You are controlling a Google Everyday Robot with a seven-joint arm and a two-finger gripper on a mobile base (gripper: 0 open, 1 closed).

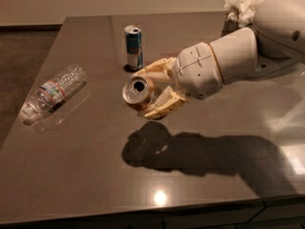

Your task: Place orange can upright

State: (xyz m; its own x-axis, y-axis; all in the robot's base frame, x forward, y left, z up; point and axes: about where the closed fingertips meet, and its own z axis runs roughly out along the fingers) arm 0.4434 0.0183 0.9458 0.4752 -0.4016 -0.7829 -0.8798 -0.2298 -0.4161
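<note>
Gripper (144, 92) just in front of the blue can (134, 46), off the counter (95, 175), shadow beneath. Jaws clamped on the orange can (138, 90), one above and one below. Orange can on its side, pull-tab end facing out, clear of the blue can. Plastic bottle (55, 90) lying flat well left of the blue can.
</note>
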